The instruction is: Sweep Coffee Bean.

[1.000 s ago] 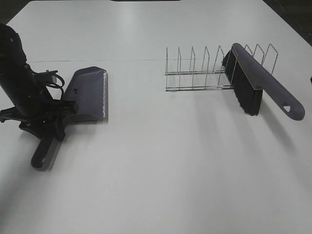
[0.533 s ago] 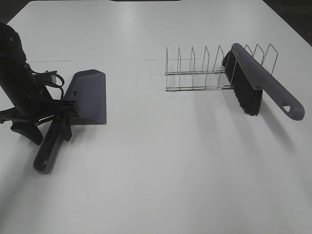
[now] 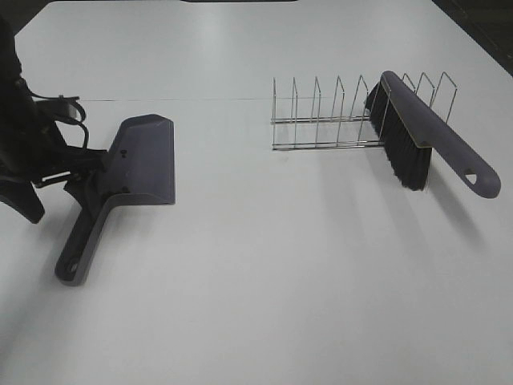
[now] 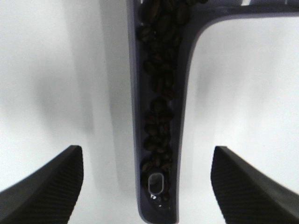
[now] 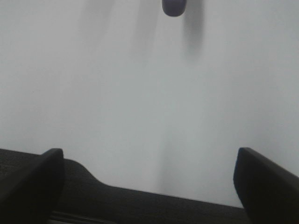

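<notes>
The purple dustpan (image 3: 143,160) lies flat on the white table at the left, its handle (image 3: 80,245) pointing to the front. The coffee beans (image 4: 159,107) fill the hollow channel of the handle in the left wrist view. My left gripper (image 3: 53,195) is open at the far left, just off the handle's base. In its wrist view the left gripper (image 4: 145,161) straddles the handle without touching it. The purple brush (image 3: 433,132) with black bristles leans on the wire rack (image 3: 321,120). My right gripper (image 5: 148,156) is open and empty above bare table.
The wire rack stands at the back right with the brush across its right end. The brush handle's tip (image 5: 174,7) shows in the right wrist view. A dark edge (image 5: 140,205) runs under the right gripper.
The dustpan, held tilted by its handle a second ago, now lies flat. My left gripper has opened, let go of the handle and drawn back to the left.
</notes>
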You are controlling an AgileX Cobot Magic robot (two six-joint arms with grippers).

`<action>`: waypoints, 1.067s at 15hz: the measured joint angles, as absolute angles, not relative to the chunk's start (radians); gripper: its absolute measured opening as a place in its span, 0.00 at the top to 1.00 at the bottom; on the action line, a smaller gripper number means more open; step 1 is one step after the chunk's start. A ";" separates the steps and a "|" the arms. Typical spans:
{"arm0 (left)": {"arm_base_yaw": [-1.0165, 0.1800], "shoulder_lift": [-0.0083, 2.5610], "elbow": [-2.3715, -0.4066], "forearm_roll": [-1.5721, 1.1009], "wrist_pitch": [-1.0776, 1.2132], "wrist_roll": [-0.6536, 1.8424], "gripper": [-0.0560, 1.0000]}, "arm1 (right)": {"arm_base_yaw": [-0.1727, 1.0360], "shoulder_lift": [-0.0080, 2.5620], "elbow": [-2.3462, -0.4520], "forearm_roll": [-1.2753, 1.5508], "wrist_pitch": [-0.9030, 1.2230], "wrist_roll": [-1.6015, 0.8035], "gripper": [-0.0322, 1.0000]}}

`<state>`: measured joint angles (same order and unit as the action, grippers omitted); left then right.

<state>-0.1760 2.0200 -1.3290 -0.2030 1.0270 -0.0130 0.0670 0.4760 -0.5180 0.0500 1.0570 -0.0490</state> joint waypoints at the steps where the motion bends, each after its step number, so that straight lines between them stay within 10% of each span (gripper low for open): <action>1: -0.165 1.993 -1.329 -0.180 1.035 -0.027 0.27 | 0.067 0.438 -0.492 0.050 1.057 -0.063 0.14; 16: -0.092 1.558 -1.136 0.057 1.166 -0.099 0.27 | 0.069 0.047 -0.461 0.086 1.112 -0.148 0.17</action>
